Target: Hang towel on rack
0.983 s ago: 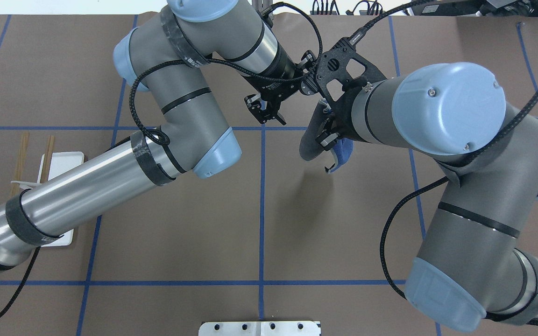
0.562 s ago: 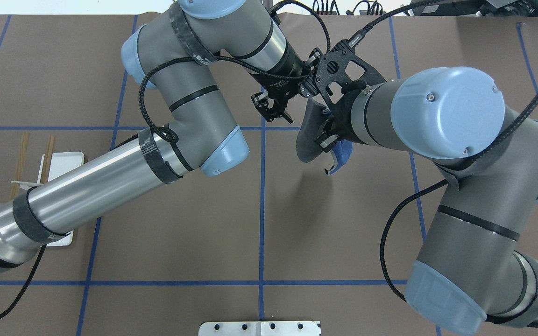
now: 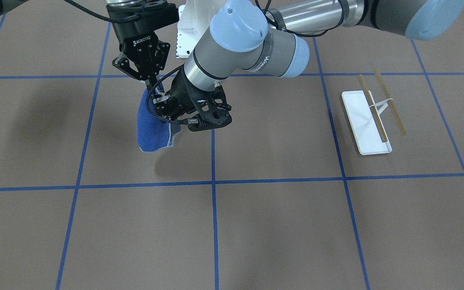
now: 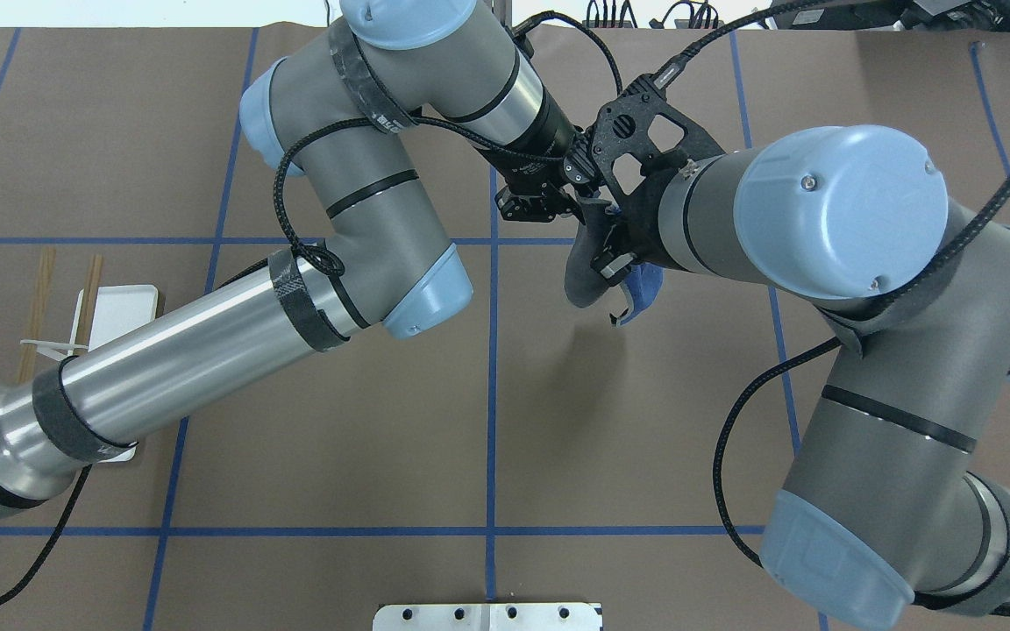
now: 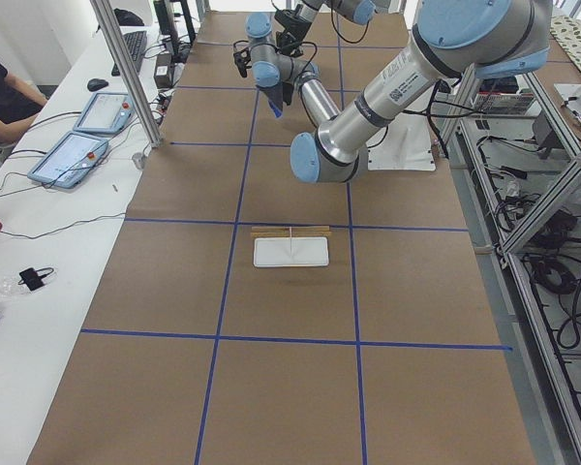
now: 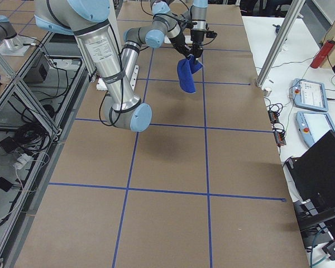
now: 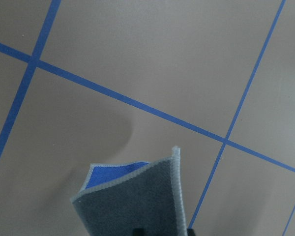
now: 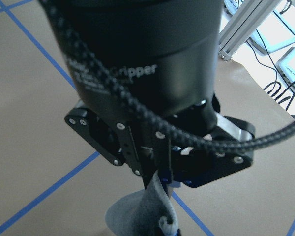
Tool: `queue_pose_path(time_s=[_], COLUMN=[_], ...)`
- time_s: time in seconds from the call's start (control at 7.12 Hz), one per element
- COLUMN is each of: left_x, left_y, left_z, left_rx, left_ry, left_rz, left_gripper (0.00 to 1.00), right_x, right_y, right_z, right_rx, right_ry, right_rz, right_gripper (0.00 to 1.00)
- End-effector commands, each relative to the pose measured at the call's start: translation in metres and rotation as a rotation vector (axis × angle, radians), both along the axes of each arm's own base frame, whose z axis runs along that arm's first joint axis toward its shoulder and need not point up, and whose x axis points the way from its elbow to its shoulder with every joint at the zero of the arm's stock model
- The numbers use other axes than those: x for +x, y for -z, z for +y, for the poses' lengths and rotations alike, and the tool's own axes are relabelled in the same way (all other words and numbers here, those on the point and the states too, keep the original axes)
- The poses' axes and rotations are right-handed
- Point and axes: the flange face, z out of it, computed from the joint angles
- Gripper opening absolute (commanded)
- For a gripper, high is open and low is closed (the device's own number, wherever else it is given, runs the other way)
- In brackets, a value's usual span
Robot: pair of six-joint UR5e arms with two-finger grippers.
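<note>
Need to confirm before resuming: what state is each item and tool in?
Blue-and-grey cloth towel: hanging in air, off the table.
White-tray rack with tan wooden bars: upright, bars bare.
Right tool: shut on towel's top.
Left tool: at towel's upper edge, closure unclear.

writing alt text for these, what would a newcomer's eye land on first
First, the towel, blue on one face and grey on the other, dangling in mid-air above the table from the right end effector, with the left end effector close beside its top edge. Next, the rack near the table's end on the robot's left, nothing on its bars.
</note>
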Motion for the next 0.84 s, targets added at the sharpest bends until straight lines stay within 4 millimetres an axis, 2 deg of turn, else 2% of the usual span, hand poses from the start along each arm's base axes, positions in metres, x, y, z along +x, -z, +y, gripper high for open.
queue_pose_path(time_s=[0.0, 0.14, 0.28, 0.42, 0.56, 0.7], left_x=[-0.004, -0.022, -0.044, -0.069, -0.110, -0.139], left_y=[-0.001, 0.002, 0.011, -0.009, -0.042, -0.070], left_z=[-0.003, -0.016, -0.022, -0.015, -0.004, 0.008], left_rx=[0.000, 0.000, 0.008, -0.008, -0.013, -0.019], left_ry=[0.006, 0.036, 0.049, 0.012, -0.004, -0.009], left_rz=[0.000, 0.007, 0.022, 0.035, 0.050, 0.052], left_gripper=[0.00, 0.00, 0.00, 0.00, 0.00, 0.00], right_x=[0.000, 0.004, 0.022, 0.046, 0.071, 0.086], right_y=[-0.001, -0.005, -0.006, -0.022, -0.038, -0.057], right_z=[-0.001, -0.002, -0.011, -0.026, -0.047, -0.063], right_rx=[-0.002, -0.022, -0.123, -0.207, -0.283, -0.290], right_ry=[-0.002, -0.022, -0.116, -0.084, -0.086, -0.088], right_rz=[0.001, -0.009, -0.079, -0.083, -0.081, -0.024], right_gripper=[0.00, 0.99, 1.00, 1.00, 1.00, 1.00])
